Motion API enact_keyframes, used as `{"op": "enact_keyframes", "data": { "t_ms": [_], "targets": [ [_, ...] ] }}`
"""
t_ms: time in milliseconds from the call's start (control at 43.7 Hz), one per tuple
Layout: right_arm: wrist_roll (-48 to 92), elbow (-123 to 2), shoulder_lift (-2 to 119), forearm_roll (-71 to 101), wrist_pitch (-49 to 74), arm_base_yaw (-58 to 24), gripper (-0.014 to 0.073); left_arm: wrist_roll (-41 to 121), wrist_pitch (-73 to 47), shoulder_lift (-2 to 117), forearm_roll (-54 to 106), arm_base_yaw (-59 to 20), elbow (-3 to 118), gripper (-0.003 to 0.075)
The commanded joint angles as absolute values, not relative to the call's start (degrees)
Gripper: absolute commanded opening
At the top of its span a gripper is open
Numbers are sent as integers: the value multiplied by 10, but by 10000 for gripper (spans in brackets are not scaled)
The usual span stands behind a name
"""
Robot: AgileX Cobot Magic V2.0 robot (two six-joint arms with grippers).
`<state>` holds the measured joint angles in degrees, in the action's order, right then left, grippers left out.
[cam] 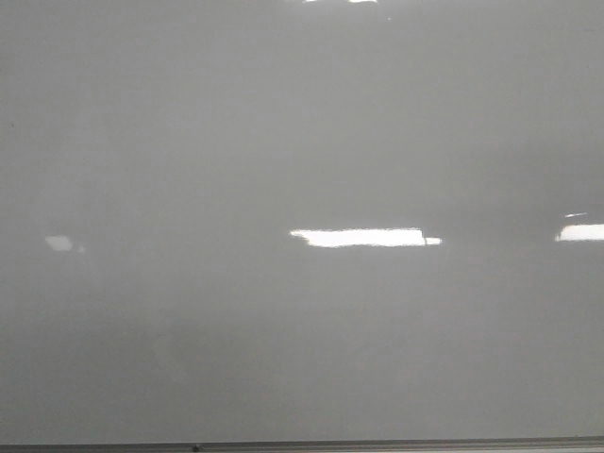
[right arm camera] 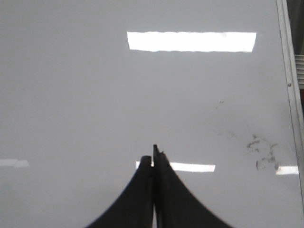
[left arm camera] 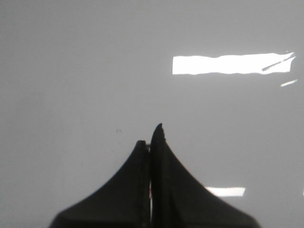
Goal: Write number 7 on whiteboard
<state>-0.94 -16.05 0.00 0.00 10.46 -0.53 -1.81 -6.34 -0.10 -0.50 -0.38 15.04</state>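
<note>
The whiteboard (cam: 302, 142) is a glossy pale grey board that fills the front view, with a thin grey frame along its near edge. No number 7 shows on it in any view. No gripper shows in the front view. In the left wrist view my left gripper (left arm camera: 151, 137) is shut, its dark fingers pressed together over the bare whiteboard (left arm camera: 76, 71). In the right wrist view my right gripper (right arm camera: 152, 154) is shut too, over the whiteboard (right arm camera: 71, 95). I see no marker between either pair of fingers.
Bright rectangular light glare (cam: 363, 237) lies on the board. Faint smudged black marks (right arm camera: 261, 152) sit near the board's grey frame edge (right arm camera: 289, 85) in the right wrist view. A tiny dark speck (left arm camera: 118, 130) lies beyond the left fingers.
</note>
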Motion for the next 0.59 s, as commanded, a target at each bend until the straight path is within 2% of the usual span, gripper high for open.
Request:
{"op": "enact_keyframes", "data": {
  "t_ms": [0,320,572],
  "targets": [
    [-11,-229,39,0,109,-3,-67,-22,-89,32,0,-2,231,-21],
    [-11,-366,185,0,236,-3,-67,-22,-274,164,0,-2,396,-20],
    [-11,-376,273,0,266,-3,-67,-22,-288,227,0,-2,396,-20]
  ]
}}
